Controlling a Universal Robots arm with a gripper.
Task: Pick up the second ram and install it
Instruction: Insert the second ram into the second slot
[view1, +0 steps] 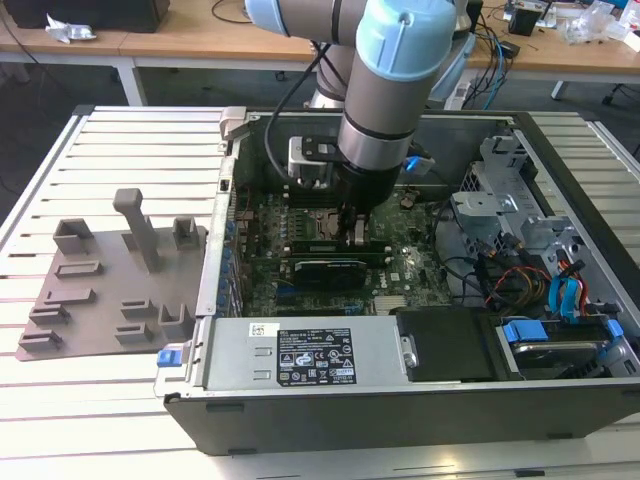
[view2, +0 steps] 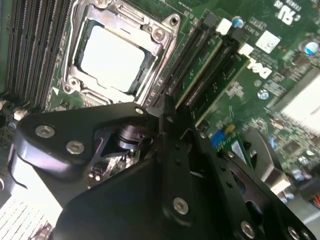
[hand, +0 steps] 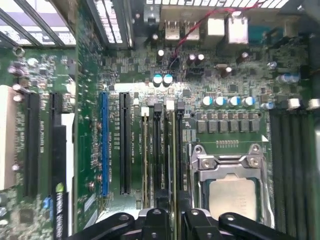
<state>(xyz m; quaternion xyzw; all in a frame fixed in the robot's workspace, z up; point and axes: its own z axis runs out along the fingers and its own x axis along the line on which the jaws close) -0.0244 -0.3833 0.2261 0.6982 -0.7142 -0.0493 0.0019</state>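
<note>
My gripper (view1: 357, 235) reaches down into the open computer case (view1: 205, 290), just to the exterior view's right of the square metallic CPU socket (view1: 312, 222). In the first wrist view the second ram (hand: 173, 150), a thin green stick, stands on edge in a memory slot beside the CPU socket (hand: 232, 192) and runs into the narrow gap of the gripper (hand: 174, 215). The gripper is still part open around it. The second wrist view shows the same green second ram (view2: 202, 60) leading under the gripper (view2: 170, 107), next to the CPU socket (view2: 112, 57).
Another green stick (hand: 145, 150) sits two slots over. A black card (view1: 325, 270) lies across the board in front of the gripper. The power supply (view1: 300, 355), the drive cage with its cables (view1: 540, 270) and a grey fixture tray (view1: 110, 280) surround the board.
</note>
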